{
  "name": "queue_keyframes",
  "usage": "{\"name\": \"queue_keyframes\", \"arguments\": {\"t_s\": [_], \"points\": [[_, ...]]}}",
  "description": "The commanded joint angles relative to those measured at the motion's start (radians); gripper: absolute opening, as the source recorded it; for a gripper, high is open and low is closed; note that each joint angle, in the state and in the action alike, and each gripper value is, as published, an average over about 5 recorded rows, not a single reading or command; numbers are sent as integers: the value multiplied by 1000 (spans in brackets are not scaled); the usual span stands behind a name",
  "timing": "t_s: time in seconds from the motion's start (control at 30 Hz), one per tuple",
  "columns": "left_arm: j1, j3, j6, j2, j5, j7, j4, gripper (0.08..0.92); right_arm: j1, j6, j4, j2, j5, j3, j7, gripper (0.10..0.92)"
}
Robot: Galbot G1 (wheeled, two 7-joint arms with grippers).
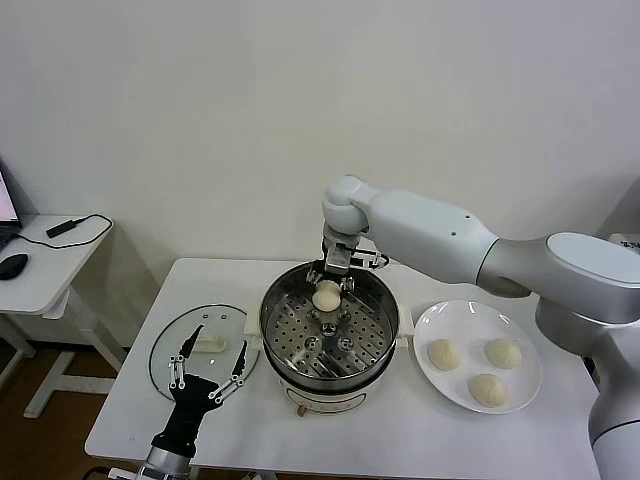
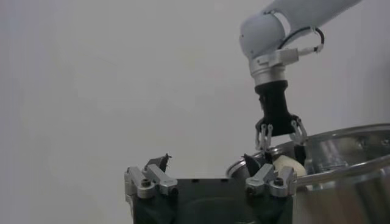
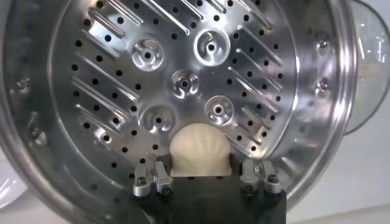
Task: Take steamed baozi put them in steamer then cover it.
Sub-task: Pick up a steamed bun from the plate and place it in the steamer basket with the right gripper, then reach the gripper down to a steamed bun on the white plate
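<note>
**One bun in, three still waiting**

One landmark served for everything: the steamer [image 1: 330, 335], standing mid-table. Left of it the cover [image 1: 200, 345] lay flat on the table, and just in front of that lid the left gripper [image 1: 208, 372] hovered with its fingers spread as wide as they go, holding nothing (it looked parked, waiting its turn).

Inside the steamer, against the far wall, the first steamed baozi [image 1: 326, 295] sat on or just above the perforated tray. The right gripper [image 1: 331, 277] hung directly over it, its fingers flanking the bun; whether they gripped it or had let go, I could not tell from these views.

Right of the steamer, a white plate [image 1: 440, 320] carried the other three baozi [image 1: 486, 370], none touching its neighbour.

To finish this placement well, my judgement was that the fingers should open fully before lifting straight up, so soft dough would not drag or stick. Later buns would want spots nearer the front, apart from this one.
</note>
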Motion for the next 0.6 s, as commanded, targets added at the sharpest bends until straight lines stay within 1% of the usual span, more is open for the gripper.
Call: {"name": "queue_keyframes", "arguments": {"t_s": [0.03, 0.1, 0.17, 0.27, 0.37, 0.47, 0.6], "points": [[1, -2, 0, 0, -1, 0, -1, 823, -2, -6, 34, -23, -8, 23, -7, 736], [2, -5, 0, 0, -1, -1, -1, 823, 28, -34, 81, -67, 33, 31, -28, 784], [3, -8, 0, 1, -1, -1, -2, 823, 68, -86, 135, -124, 108, 23, -54, 808], [3, -9, 2, 0, -1, -1, -4, 823, 159, -217, 218, -238, 282, -18, -82, 821], [1, -6, 4, -1, 0, -1, -7, 823, 263, -390, 276, -360, 478, -87, -77, 822], [-1, -1, 6, -1, 1, -1, -8, 823, 333, -551, 279, -471, 609, -150, -70, 823], [-4, 6, 6, -1, 3, 0, -8, 823, 356, -671, 246, -590, 673, -226, -76, 823]]}}
